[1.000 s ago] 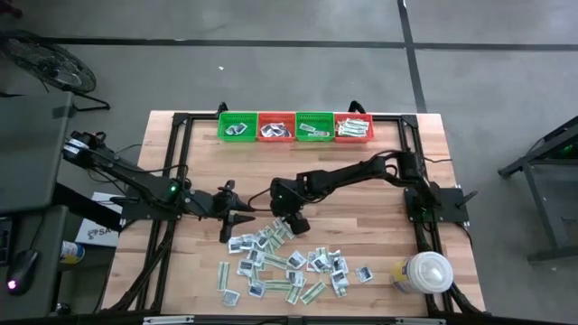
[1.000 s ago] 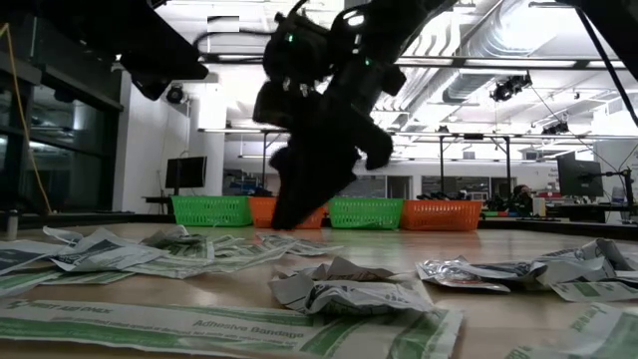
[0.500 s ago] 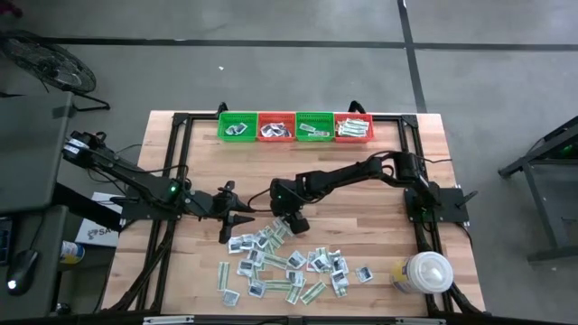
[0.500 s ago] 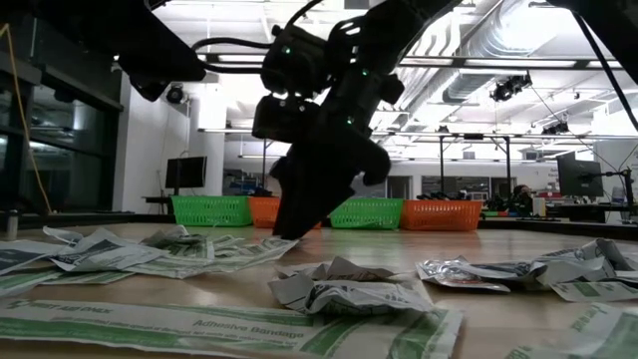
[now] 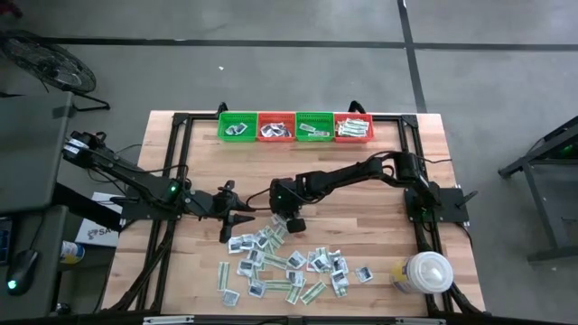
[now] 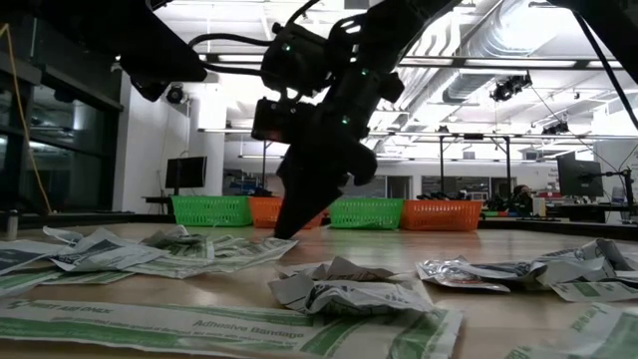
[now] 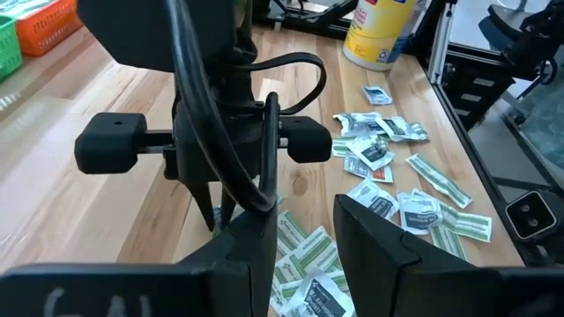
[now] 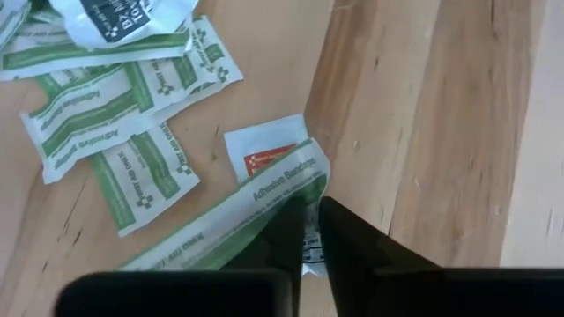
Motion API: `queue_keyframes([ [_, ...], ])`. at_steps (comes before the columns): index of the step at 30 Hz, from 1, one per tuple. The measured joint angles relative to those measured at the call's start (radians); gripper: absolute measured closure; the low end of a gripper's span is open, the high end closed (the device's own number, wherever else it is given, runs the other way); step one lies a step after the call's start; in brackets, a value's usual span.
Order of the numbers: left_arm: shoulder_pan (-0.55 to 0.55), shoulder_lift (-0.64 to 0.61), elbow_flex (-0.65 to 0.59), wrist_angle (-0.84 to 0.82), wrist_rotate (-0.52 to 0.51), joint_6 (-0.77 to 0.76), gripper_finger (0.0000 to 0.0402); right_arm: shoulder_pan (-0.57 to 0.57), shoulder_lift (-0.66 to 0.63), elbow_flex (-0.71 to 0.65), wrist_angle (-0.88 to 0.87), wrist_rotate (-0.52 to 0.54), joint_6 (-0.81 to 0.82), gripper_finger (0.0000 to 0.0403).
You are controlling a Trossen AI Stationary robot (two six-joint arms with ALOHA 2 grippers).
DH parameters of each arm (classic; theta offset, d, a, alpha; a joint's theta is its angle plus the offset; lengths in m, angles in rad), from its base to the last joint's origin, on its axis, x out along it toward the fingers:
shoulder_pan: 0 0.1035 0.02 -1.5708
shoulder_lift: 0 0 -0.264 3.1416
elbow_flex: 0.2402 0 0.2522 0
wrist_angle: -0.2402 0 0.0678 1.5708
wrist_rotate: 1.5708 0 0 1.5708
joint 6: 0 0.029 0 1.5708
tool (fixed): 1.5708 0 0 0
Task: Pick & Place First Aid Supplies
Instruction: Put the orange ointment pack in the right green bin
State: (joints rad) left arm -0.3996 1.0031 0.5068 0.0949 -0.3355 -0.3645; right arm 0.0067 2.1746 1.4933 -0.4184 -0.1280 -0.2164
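The first aid supplies (image 5: 289, 264) lie loose on the wooden table's near half: small white square packets and narrow green-and-white strips. My right gripper (image 5: 293, 223) points steeply down at the pile's far edge and is shut on one strip (image 8: 220, 220), seen in the low view at the gripper (image 6: 287, 231). My left gripper (image 5: 233, 223) hangs open just left of it, above the table, with nothing between its fingers (image 7: 379, 251). My right gripper (image 8: 310, 233) pinches the green-and-white strip between its two fingers, near the strip's end (image 8: 298, 183). The fingers come from above, slanting down, across the strip's long edge. The strip lies flat on the table, partly over a white packet with a red mark (image 8: 264, 151).
Four small baskets stand in a row at the far edge: green (image 5: 237, 126), red (image 5: 275, 126), green (image 5: 314, 126), red (image 5: 353, 126), each holding some packets. A big white lidded container (image 5: 424, 273) stands at the near right corner. Bare wood lies between pile and baskets.
My right gripper has rolled a little at the pile's far edge and has shut its fingers on the strip there. The packets lie as they did.
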Motion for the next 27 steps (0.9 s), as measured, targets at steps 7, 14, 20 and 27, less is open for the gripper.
queue_keyframes([
  [7,0.000,0.000,0.000,0.000,0.006,0.000,0.0290,0.000,-0.015,-0.004,0.011,0.006,0.060,0.0398],
  [14,0.000,0.000,0.000,0.009,0.011,0.000,0.0290,0.000,-0.092,-0.005,0.007,0.050,0.112,0.0402],
  [20,0.000,0.000,0.000,0.008,0.011,0.000,0.0290,-0.007,-0.187,-0.004,-0.005,0.122,0.161,0.0402],
  [27,0.000,0.000,0.000,0.003,-0.016,0.000,0.0290,-0.029,-0.223,-0.002,-0.021,0.093,0.173,0.0402],
])
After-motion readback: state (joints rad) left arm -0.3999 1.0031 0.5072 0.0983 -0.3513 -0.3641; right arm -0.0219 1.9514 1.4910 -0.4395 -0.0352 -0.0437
